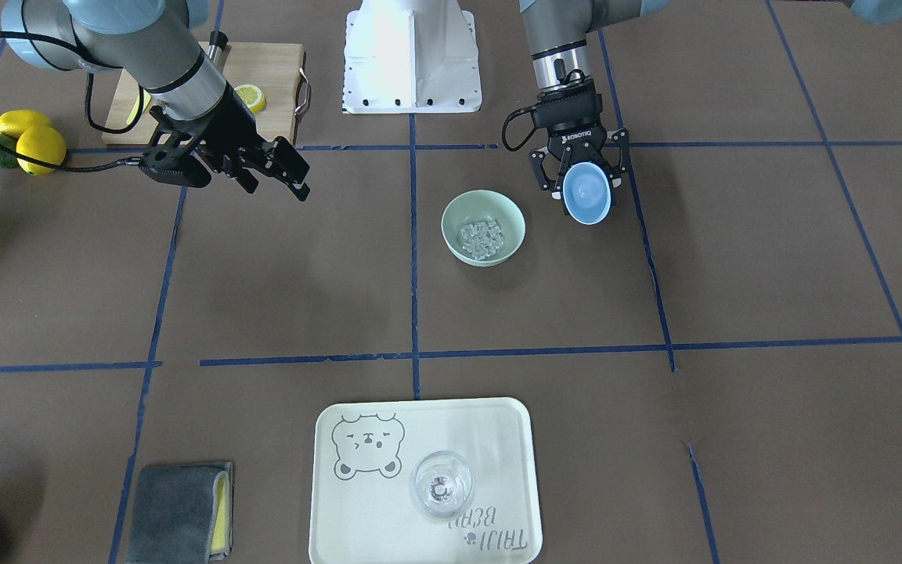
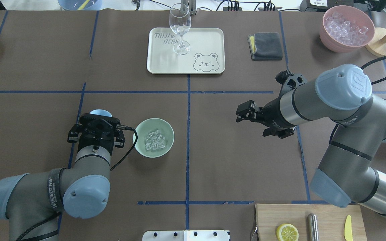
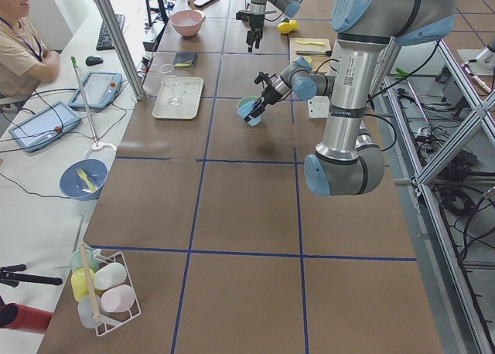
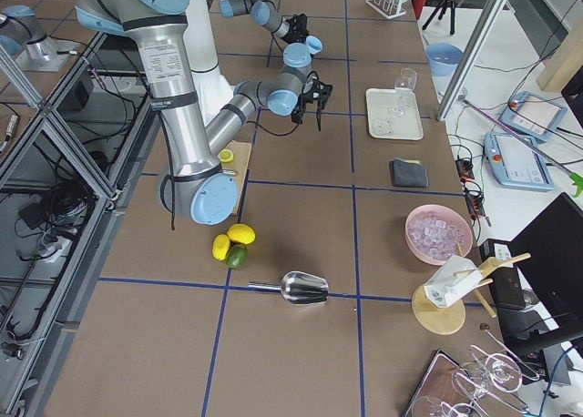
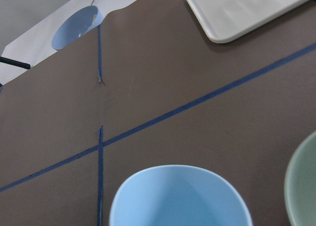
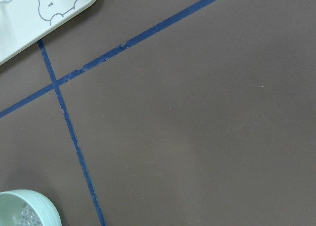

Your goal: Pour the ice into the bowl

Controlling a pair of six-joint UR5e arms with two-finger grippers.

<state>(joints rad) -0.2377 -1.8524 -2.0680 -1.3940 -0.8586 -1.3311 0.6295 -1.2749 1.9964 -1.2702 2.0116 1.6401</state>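
Note:
The mint-green bowl (image 1: 498, 206) stands near the table's middle with the ice (image 1: 482, 239) lying in it as a heap of clear cubes. It also shows in the overhead view (image 2: 142, 130) with the ice (image 2: 155, 140). My left gripper (image 1: 586, 189) is shut on a light blue cup (image 1: 586, 194). It holds the cup tilted and empty, in the air just beside the bowl. The cup's rim (image 5: 180, 196) fills the bottom of the left wrist view. My right gripper (image 2: 240, 113) is open and empty, hovering well off to the bowl's other side.
A cream tray (image 2: 209, 40) with a wine glass (image 2: 179, 30) sits at the far side. A grey cloth (image 2: 265, 45) and a pink container of ice (image 2: 347, 28) are far right. A cutting board (image 2: 327, 214) with a lemon slice lies near the robot's base.

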